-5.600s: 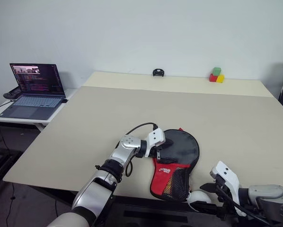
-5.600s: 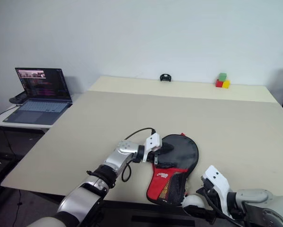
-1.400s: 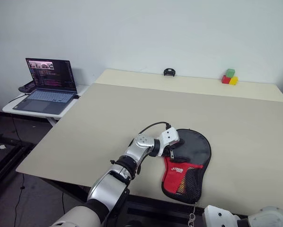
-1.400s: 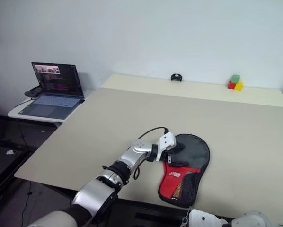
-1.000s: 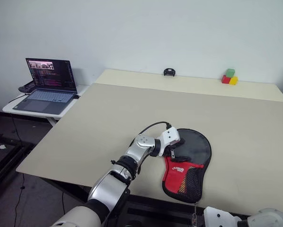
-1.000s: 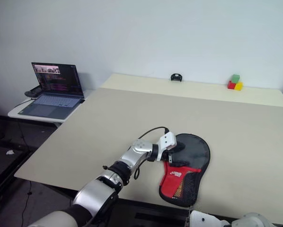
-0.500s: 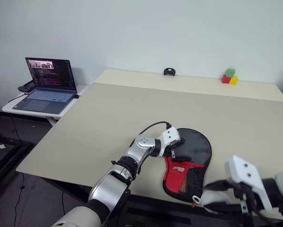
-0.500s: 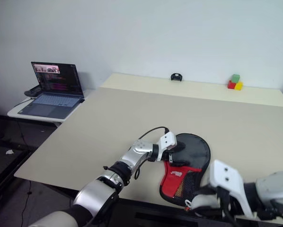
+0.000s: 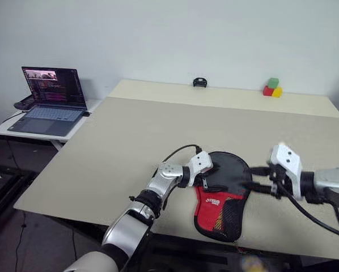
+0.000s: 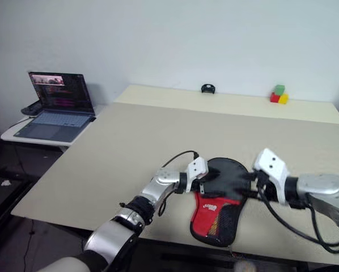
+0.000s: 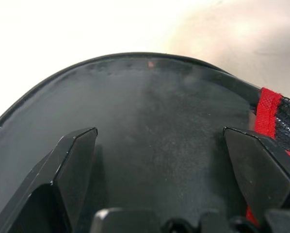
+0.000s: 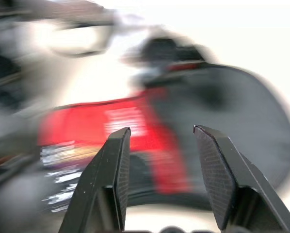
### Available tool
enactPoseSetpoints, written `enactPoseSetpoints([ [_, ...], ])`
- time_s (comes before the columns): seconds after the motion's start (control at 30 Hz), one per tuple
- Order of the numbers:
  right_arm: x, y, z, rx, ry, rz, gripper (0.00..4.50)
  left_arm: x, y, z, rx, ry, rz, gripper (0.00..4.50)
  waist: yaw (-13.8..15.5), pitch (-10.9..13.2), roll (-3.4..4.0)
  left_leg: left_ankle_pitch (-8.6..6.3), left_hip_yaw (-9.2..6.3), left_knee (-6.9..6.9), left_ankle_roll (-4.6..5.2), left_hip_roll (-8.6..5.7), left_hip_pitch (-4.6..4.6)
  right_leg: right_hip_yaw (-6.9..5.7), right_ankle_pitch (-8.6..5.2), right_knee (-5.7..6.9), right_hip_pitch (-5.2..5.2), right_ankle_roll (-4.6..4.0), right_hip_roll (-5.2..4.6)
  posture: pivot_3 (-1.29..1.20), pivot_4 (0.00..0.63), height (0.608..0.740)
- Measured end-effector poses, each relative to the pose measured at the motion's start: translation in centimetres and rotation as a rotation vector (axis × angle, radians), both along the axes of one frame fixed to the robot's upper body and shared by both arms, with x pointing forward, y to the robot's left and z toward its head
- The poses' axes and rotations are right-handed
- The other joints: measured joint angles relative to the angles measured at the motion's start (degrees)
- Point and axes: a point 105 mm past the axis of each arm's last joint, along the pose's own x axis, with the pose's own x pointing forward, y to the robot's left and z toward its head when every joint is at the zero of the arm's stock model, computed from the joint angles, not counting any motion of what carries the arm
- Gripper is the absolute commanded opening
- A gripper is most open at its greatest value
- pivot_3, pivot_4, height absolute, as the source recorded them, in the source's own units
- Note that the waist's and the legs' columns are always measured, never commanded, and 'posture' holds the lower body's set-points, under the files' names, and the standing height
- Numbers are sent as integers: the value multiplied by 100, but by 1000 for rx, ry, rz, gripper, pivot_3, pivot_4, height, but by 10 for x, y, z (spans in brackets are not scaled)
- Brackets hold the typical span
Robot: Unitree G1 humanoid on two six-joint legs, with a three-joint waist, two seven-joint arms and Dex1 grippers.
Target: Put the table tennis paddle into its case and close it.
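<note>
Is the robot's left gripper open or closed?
Open. In the left wrist view the left gripper has its two black fingers spread wide apart over the black case.

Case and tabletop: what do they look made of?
Case: looks like black matte fabric with a red panel and a black mesh pocket at the narrow end; the left wrist view shows a dull, slightly scuffed face with a stitched rim. Tabletop: smooth matte beige, probably laminate; hard to tell.

Black-and-red case (image 9: 223, 195) lies flat (near table's edge).

Both claws (image 9: 206, 182) (image 9: 258, 180) parted, empty.
</note>
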Motion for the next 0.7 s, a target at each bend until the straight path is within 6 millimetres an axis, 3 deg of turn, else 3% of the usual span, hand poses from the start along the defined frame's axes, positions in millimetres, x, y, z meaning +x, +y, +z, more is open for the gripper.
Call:
enactPoseSetpoints([
  [0.27, 24, -4, -4, 118, -96, -45, 2214, 0, 33, 16, -45, 27, 92, 4500, -105, 84, 15, 28, 22, -1, -46, 0, -48, 19, -25, 85, -71, -20, 12, 0, 150, 740],
  [0.37, 27, -3, -3, 168, -116, -37, 2214, -3, 41, 30, -88, 48, 124, 4500, -159, 121, 23, 29, 21, 8, -47, -1, -56, 20, -25, 92, -73, -20, 13, 0, 150, 740],
  [0.43, 30, -5, -3, 202, -113, -42, 2214, -5, 48, 51, -140, 38, 141, 4500, -180, 137, 20, 30, 22, 10, -47, -1, -58, 20, -25, 93, -74, -19, 13, 0, 150, 740],
  [0.57, 40, -23, -7, 238, -92, -94, 2214, -11, 74, 85, -214, 13, 211, 4500, -204, 141, 25, 30, 24, 6, -49, -1, -57, 24, -25, 94, -77, -20, 16, 0, 150, 740],
  [0.7, 54, -43, -7, 235, -115, -150, 2214, -20, 104, 80, -192, 37, 319, 4500, -223, 147, 34, 32, 36, 7, -51, 0, -56, 38, -25, 106, -87, -20, 18, 0, 150, 740],
])
